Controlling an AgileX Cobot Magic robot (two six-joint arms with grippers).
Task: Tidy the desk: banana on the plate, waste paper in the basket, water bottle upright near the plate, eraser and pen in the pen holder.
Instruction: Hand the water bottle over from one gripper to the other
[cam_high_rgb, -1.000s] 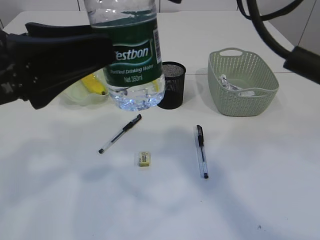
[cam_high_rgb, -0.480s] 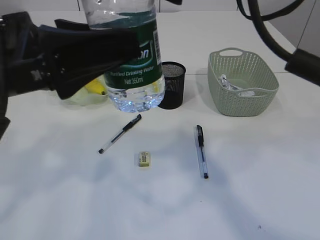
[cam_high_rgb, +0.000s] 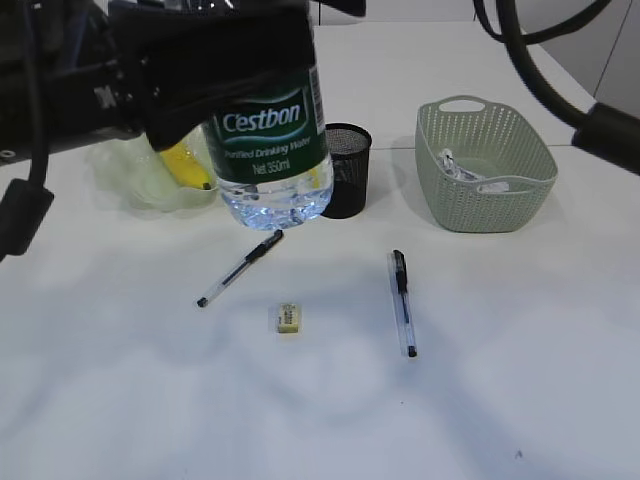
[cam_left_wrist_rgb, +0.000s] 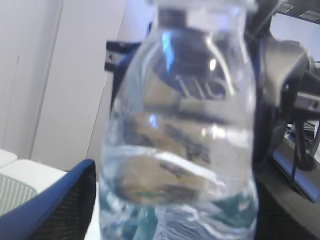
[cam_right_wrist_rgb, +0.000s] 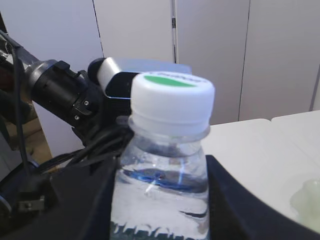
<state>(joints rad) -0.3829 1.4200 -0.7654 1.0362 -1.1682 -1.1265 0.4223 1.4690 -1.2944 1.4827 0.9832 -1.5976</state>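
Observation:
A clear water bottle with a green label hangs upright in the air, close to the exterior camera. My right gripper is shut on the bottle below its white cap. My left gripper reaches in from the left, its open jaws on either side of the bottle. A banana lies on the pale green plate. Two pens and an eraser lie on the table. Crumpled paper is in the basket.
The black mesh pen holder stands behind the bottle, between the plate and the basket. The right arm and its cables cross the top right corner. The table's far edge runs behind the basket.
My left gripper has moved right and up, from beside the label to around the bottle's upper body. The label's brand name now shows in full. The bottle has barely moved.

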